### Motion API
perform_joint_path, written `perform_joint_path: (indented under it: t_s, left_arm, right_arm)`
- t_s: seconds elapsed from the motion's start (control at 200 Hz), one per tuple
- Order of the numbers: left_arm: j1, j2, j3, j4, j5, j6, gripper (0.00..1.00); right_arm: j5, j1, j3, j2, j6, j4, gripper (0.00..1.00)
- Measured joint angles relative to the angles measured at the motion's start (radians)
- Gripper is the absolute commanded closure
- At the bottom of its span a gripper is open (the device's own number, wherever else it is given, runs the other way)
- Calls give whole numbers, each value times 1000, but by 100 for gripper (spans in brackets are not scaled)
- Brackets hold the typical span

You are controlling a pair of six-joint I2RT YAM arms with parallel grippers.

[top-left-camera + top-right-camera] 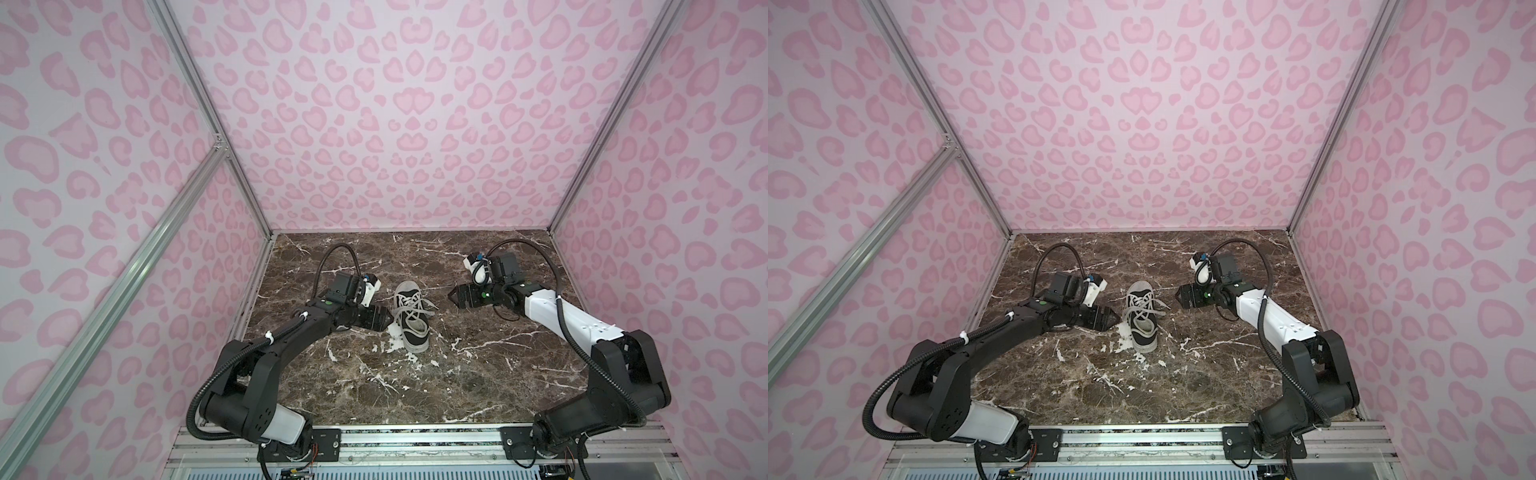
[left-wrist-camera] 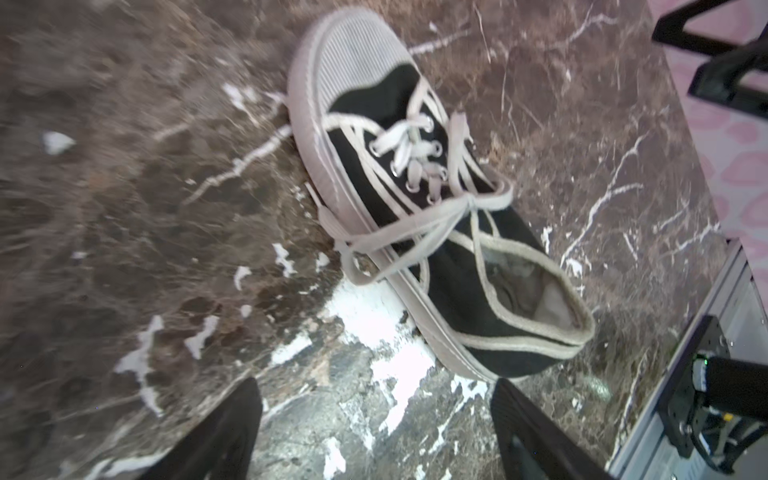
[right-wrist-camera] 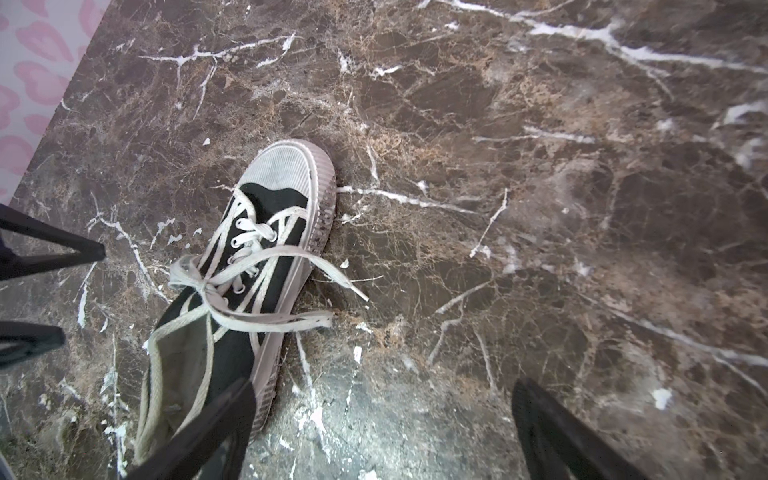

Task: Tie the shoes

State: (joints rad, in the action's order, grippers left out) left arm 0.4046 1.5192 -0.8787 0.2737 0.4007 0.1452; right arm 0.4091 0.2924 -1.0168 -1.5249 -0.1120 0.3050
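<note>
So the black sneaker [image 1: 409,318] sits mid-table [image 1: 478,374] on its sole, laces [image 1: 411,309] loosely knotted. The left gripper [image 1: 390,322] is just beside it and the right gripper [image 1: 451,296] is near its other side. Both have jaws spread wide, empty.

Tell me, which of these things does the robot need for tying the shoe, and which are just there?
For the job:
- sneaker
- its laces, knotted in a loose bow
- left gripper and right gripper, both open and holding nothing

Just there:
- marble tabletop
- pink spotted walls
- metal frame
</note>
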Motion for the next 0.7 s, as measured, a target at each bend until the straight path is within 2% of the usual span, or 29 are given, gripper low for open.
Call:
perform_joint_path:
  t_s: [0.16, 0.295, 0.445, 0.705]
  left_arm:
    - [28, 108, -25, -13, -32, 1, 30]
    - [37, 161, -45, -39, -14, 2, 42]
    - [38, 204, -72, -84, 8, 3, 60]
    - [40, 259, -111, -113, 48, 1, 61]
  right_arm:
    - [0, -1, -11, -2, 0, 16, 2]
    - [0, -1, -16, -2, 3, 24, 2]
    - [0, -1, -25, -4, 4, 31, 2]
    - [0, -1, -42, -8, 19, 48, 2]
